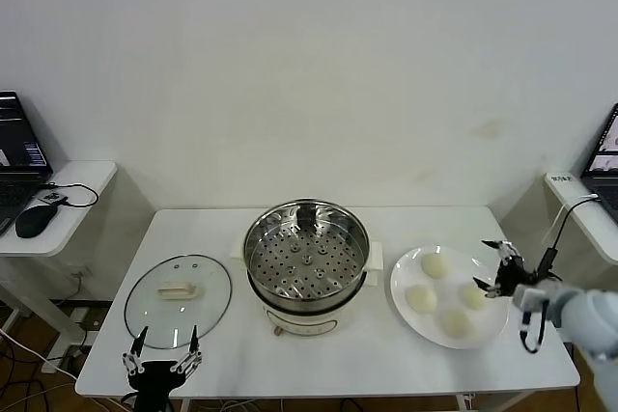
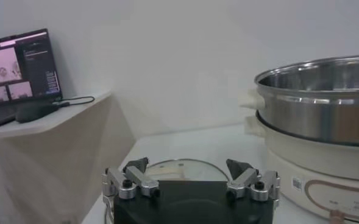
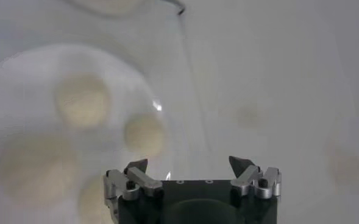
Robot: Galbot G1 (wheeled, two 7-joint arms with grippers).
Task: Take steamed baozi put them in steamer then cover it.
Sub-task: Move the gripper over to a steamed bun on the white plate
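The shiny steamer [image 1: 306, 258] stands uncovered mid-table on its cream base, its perforated tray bare. Several cream-white baozi [image 1: 434, 264] lie on a white plate [image 1: 406, 314] to its right. The glass cover [image 1: 178, 299] lies flat on the table to the steamer's left. My right gripper [image 1: 488, 265] hangs open at the plate's right rim, empty, beside the nearest bun [image 1: 472, 296]. In the right wrist view the open gripper [image 3: 188, 164] sits off the plate [image 3: 27, 67], with a bun [image 3: 144, 135] close by. My left gripper [image 1: 162, 349] waits open near the table's front edge, just before the cover [image 2: 179, 167]; the steamer [image 2: 319, 103] stands off to one side.
A side table [image 1: 68, 202] at the left carries a laptop [image 1: 19, 147], a mouse [image 1: 37, 220] and cables. Another laptop [image 1: 606, 156] sits on a shelf at the right, with a cable [image 1: 565, 219] hanging near my right arm. The white table's front edge [image 1: 319, 395] runs just below the steamer.
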